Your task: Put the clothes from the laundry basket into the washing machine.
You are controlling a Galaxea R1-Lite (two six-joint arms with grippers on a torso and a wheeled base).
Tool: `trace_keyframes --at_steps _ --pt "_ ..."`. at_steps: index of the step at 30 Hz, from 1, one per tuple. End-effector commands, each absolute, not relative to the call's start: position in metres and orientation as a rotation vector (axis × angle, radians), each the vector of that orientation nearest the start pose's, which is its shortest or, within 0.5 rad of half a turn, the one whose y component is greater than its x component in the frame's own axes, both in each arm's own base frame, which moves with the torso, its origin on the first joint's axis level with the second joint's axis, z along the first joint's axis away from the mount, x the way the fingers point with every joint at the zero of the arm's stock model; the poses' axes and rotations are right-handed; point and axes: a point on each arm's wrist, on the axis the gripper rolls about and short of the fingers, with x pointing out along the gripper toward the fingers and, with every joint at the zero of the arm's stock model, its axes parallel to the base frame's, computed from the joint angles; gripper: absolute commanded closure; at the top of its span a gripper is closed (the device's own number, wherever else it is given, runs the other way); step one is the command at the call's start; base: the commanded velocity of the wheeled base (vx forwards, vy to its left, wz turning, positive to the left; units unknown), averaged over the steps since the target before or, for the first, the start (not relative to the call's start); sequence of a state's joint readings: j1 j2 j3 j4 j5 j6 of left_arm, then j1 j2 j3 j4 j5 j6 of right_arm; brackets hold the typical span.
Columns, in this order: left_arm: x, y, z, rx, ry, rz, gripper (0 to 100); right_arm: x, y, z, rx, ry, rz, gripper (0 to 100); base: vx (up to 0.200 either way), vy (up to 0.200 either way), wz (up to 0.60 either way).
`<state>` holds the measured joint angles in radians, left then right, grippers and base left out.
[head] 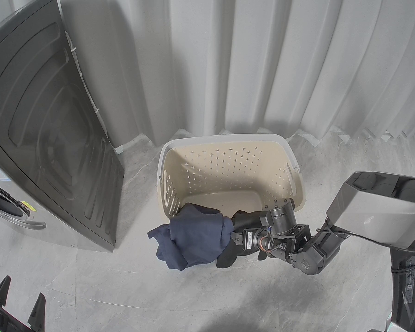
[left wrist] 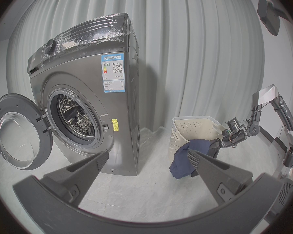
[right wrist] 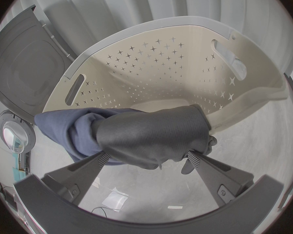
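Right gripper (right wrist: 148, 158), fingers spread wide, is bracketing a crumpled dark grey fabric garment (right wrist: 153, 134) that is lying across both fingertips. A navy blue cloth garment (right wrist: 71, 127) is bunching against it, and both are draping over the near rim of the cream star-perforated plastic laundry basket (head: 226, 139). Left gripper (left wrist: 146, 155), jaws likewise apart, is hanging well apart from the basket, facing the grey front-loading washing machine (left wrist: 88, 91), whose round door (left wrist: 19, 130) is standing open.
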<state>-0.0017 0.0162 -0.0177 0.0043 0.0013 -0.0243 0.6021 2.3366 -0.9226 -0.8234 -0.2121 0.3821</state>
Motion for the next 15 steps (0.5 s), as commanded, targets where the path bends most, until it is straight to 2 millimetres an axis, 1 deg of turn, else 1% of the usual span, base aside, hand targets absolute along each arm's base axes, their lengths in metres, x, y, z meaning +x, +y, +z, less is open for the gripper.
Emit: trace_keyframes --at_steps 1,2,9,14,15 --pt "-0.023 0.0 0.076 -0.025 0.006 0.0 0 0.336 0.22 -0.008 0.136 0.604 0.257 0 0.0 0.0 0.0" --pt "-0.023 0.0 0.076 -0.025 0.006 0.0 0 0.336 0.22 -0.008 0.137 0.603 0.258 100 0.0 0.0 0.0" --pt "-0.023 0.0 0.076 -0.026 0.006 0.002 0 0.333 0.222 -0.002 0.141 0.593 0.269 100 0.0 0.0 0.0" --pt "-0.023 0.0 0.076 -0.029 0.005 0.002 0 0.317 0.218 0.032 0.167 0.549 0.29 100 0.0 0.0 0.0" --pt "-0.023 0.0 0.076 -0.029 0.006 0.003 0 0.312 0.217 0.041 0.172 0.536 0.299 100 0.0 0.0 0.0"
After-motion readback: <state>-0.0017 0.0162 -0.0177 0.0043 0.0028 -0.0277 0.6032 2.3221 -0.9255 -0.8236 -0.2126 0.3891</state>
